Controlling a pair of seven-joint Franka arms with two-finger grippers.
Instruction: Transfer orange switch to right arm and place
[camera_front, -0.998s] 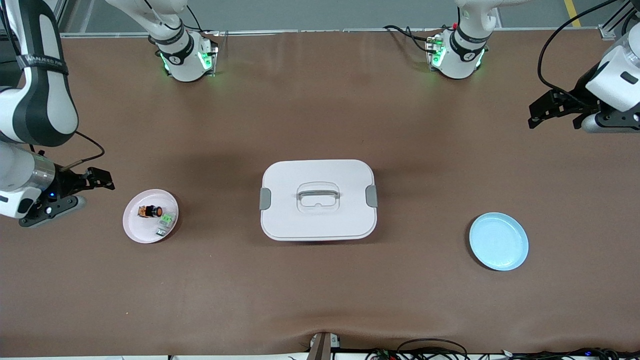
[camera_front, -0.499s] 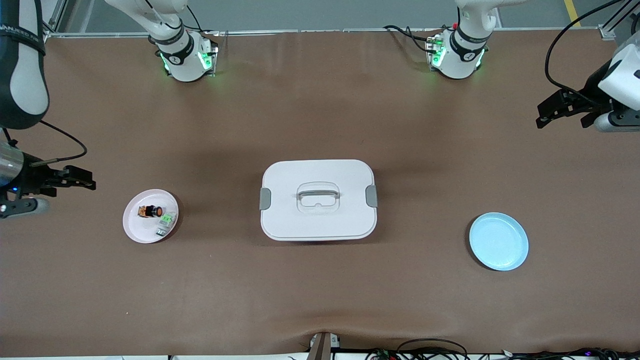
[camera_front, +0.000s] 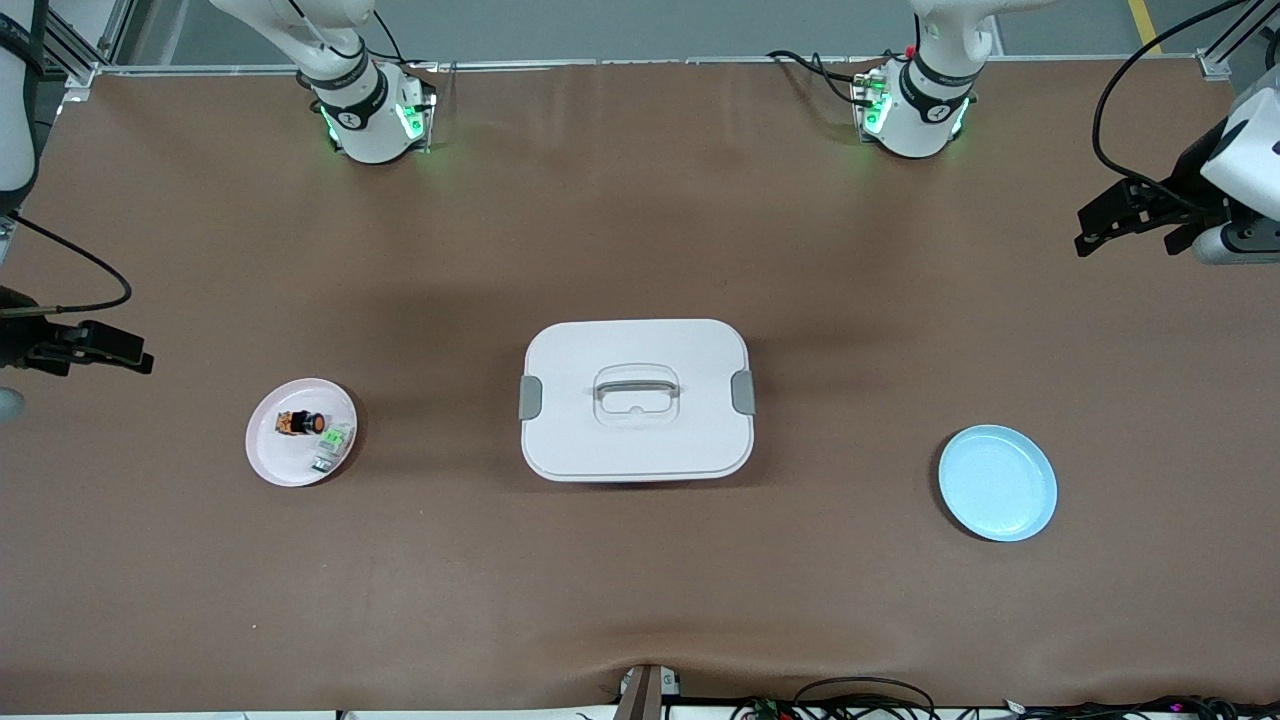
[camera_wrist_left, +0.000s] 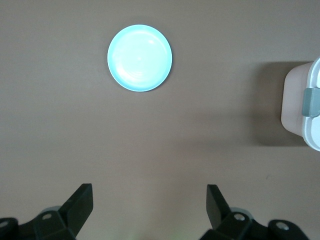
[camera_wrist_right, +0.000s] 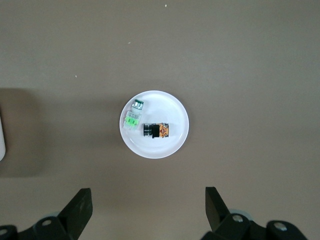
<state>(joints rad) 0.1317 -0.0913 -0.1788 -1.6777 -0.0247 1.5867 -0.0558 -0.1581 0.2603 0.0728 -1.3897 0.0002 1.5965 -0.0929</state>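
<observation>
A brown mat-covered table (camera_front: 640, 230) fills the front view, faintly creased along its near edge, where cables and a small bracket (camera_front: 645, 690) sit at 6 o'clock. A grey floor strip and an aluminium frame run along the top edge, and the two white arm bases (camera_front: 372, 118) with green lights stand at about 11 and 1 o'clock from the table's centre.

At the centre sits a white lidded box (camera_front: 636, 400) with grey side latches and a recessed handle. At about 9 o'clock from it, toward the right arm's end, lies a pale pink plate (camera_front: 285, 455). The orange switch (camera_front: 303, 423) lies on its side on this plate, with the small green-and-clear part (camera_front: 332, 443) just beside it, nearer the front camera. At about 3 o'clock from the box, toward the left arm's end, rests a light blue plate (camera_front: 997, 483).

The right gripper (camera_front: 110, 348) hangs over bare table at the 9 o'clock edge; its wrist view shows its fingers (camera_wrist_right: 80, 210) spread wide, holding nothing. The left gripper (camera_front: 1115, 218) hovers over the table at about 2 o'clock, its fingers (camera_wrist_left: 82, 202) likewise spread apart and holding nothing, with the blue plate in its wrist view.
</observation>
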